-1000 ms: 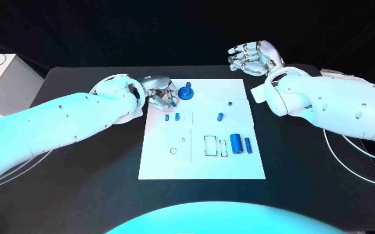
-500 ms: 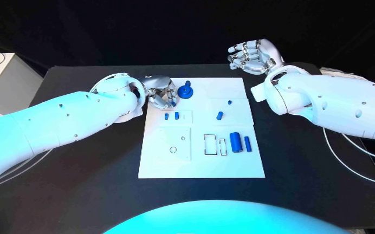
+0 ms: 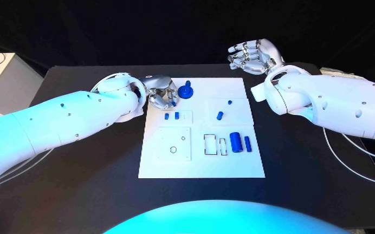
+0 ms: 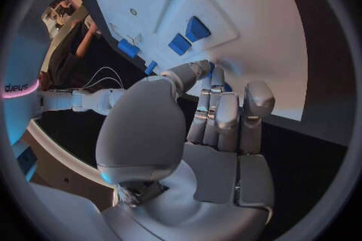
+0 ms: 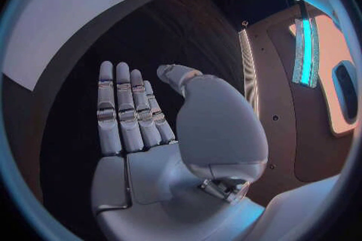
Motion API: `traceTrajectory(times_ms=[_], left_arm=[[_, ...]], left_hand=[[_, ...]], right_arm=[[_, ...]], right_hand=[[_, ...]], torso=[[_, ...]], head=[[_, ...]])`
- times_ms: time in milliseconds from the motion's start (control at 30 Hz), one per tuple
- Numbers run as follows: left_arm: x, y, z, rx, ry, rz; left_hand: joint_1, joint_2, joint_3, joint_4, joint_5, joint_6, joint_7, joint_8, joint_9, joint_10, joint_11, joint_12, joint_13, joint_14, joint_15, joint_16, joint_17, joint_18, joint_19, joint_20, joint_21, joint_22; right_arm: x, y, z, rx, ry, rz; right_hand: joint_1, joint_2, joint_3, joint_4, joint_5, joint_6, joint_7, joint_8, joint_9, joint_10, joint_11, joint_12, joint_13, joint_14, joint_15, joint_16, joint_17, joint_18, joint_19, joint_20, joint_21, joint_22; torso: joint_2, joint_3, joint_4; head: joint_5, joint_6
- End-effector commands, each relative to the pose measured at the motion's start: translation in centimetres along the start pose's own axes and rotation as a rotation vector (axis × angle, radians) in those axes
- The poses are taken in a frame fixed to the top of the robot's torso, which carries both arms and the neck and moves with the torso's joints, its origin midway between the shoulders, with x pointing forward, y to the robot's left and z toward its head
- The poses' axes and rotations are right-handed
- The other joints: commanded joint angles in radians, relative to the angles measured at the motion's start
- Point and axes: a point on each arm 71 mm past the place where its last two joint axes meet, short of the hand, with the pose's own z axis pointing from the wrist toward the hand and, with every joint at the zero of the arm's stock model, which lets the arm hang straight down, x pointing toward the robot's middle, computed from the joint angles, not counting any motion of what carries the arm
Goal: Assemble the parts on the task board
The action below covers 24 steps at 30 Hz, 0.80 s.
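White task board (image 3: 234, 169) lies flat at the middle of the black table (image 3: 78, 190), lengthwise away from the robot, so both arms reach it from their own sides. Its blue parts sit in groups: a round part with a knob (image 3: 185, 91) near the far edge, two short pieces (image 3: 172, 116) just nearer the robot, a small peg (image 3: 230, 102) and a short cylinder (image 3: 219, 116) toward the right, and a thick cylinder (image 3: 235, 140) with a thin rod (image 3: 247, 144) beside outlined recesses (image 3: 212, 144) in the nearer half. A raised square plate (image 3: 173, 143) with small holes occupies the near-left area. The left hand (image 3: 162, 93) is lowered over the board's far-left corner, just beside the round part; in the left wrist view its fingers (image 4: 226, 114) are curled together with the thumb against them at the board's edge, and whether they grasp a part cannot be determined. The right hand (image 3: 251, 56) is raised beyond the board's far-right corner, well apart from all parts, fingers (image 5: 128, 108) extended side by side and holding nothing, probably parked there to keep the work area unobstructed. Judgement: assembly is at an early stage, since most parts lie loose.
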Motion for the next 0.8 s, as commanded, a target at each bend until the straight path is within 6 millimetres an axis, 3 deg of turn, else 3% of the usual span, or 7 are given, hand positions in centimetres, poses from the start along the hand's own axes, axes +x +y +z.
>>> traceTrajectory(times_ms=[33, 800], left_arm=[[0.47, -0.07, 0.11, -0.001, 0.031, 0.006], [0.76, 0.09, -0.1, -0.003, 0.029, 0.0]], left_hand=[[-0.007, 0.002, -0.005, 0.0, 0.0, 0.006, -0.001, 0.003, 0.0, 0.007, -0.001, -0.004, 0.0, 0.008, -0.002, 0.005, 0.0, -0.013, 0.006, 0.0, 0.0, -0.002], [-0.013, -0.005, -0.012, 0.0, -0.002, -0.007, 0.005, -0.016, -0.005, 0.001, 0.006, -0.027, -0.001, -0.006, 0.004, -0.002, -0.022, -0.009, -0.012, 0.001, -0.015, -0.022]], right_arm=[[0.17, 0.14, -0.03, -0.014, 0.016, -0.001], [0.11, 0.12, -0.05, -0.013, 0.013, -0.002]], right_hand=[[0.001, 0.006, 0.0, -0.003, -0.006, 0.008, 0.002, -0.006, -0.001, 0.002, -0.001, -0.002, -0.001, 0.005, 0.0, -0.005, -0.001, 0.013, 0.003, -0.001, 0.001, -0.001], [-0.002, 0.006, 0.001, -0.003, -0.006, 0.009, 0.002, -0.007, -0.001, 0.002, -0.001, -0.002, -0.001, 0.006, 0.0, -0.007, -0.004, 0.013, 0.004, -0.001, 0.001, -0.006]], torso=[[0.001, 0.0002, -0.0002], [0.0, 0.0001, -0.0001]], head=[[0.0, 0.0], [-0.003, -0.004]])
